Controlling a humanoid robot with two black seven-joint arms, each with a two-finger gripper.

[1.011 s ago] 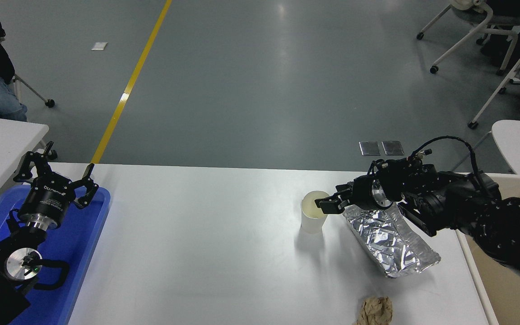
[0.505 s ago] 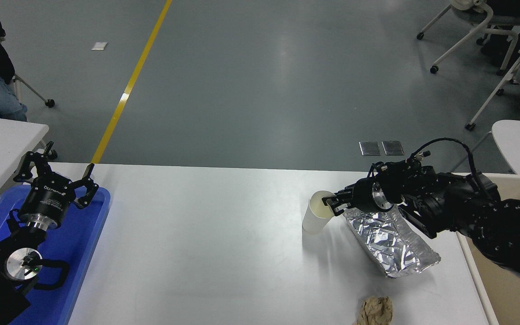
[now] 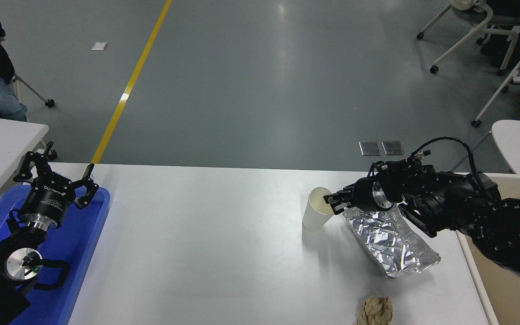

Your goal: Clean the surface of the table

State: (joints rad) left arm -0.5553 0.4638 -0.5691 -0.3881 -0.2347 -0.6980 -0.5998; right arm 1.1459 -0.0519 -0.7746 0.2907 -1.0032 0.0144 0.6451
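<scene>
I see the right gripper point(image 3: 335, 201) has closed its jaws on the cup point(image 3: 316, 215) rim, tilting it.

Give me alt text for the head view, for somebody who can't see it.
The robot's right hand grips the rim of a tilted white paper cup on the white table surface, beside a crinkled foil tray and a crumpled brown paper ball. The left hand hangs open over a blue tray at the left.

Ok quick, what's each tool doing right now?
Left tool: open, parked over the blue tray, holding nothing.
Right tool: shut on the cup rim.
</scene>
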